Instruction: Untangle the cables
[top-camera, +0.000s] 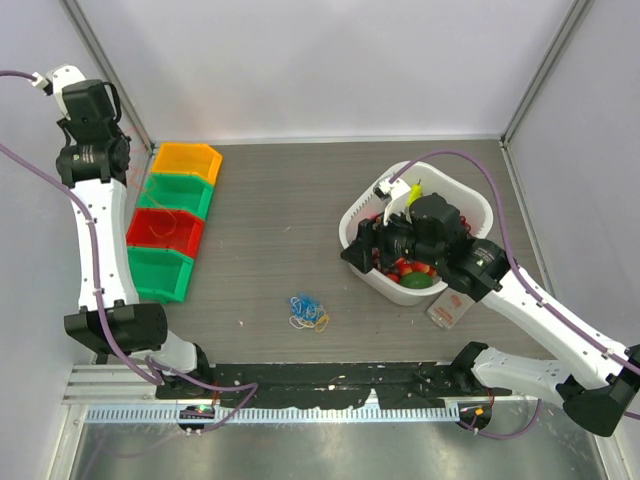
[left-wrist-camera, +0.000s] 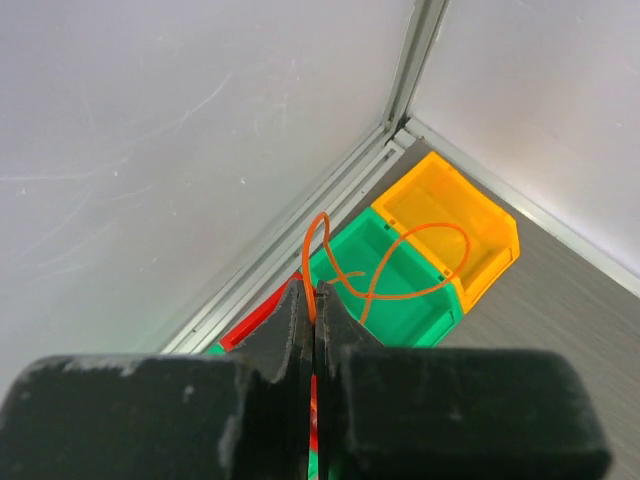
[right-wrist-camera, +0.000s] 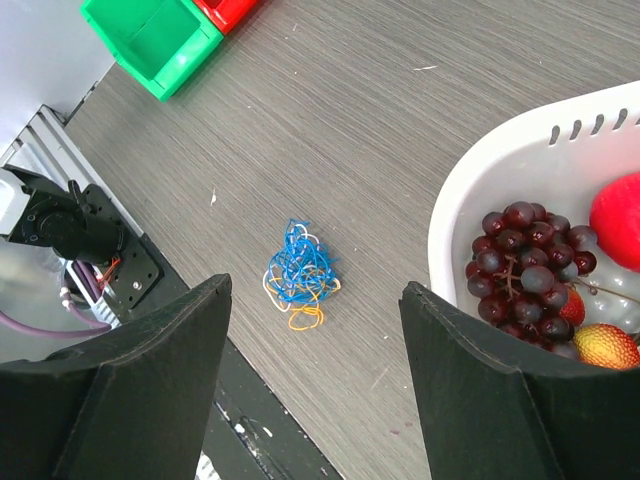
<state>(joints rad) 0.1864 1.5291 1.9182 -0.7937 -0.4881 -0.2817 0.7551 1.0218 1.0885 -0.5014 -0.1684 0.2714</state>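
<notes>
Two shut fingers of the left gripper (left-wrist-camera: 312, 300) pinch one orange cable (left-wrist-camera: 440, 225), its loops showing against the green bin (left-wrist-camera: 420, 310) and yellow bin (left-wrist-camera: 490, 230). Only the left wrist view shows that grip. The right gripper (right-wrist-camera: 315, 290) is spread wide and empty above the table (right-wrist-camera: 420, 100). Its wrist view frames the clump (right-wrist-camera: 298, 275) of blue, white and orange cables between its fingers, beside the basket (right-wrist-camera: 450, 200) of grapes (right-wrist-camera: 525, 250). From above, the clump (top-camera: 308, 311) lies near the table's front edge.

Left arm (top-camera: 100, 200) stands tall at the table's left edge, jaws closed on an orange cable (left-wrist-camera: 440, 226); right arm (top-camera: 530, 297) holds its jaws wide apart.
</notes>
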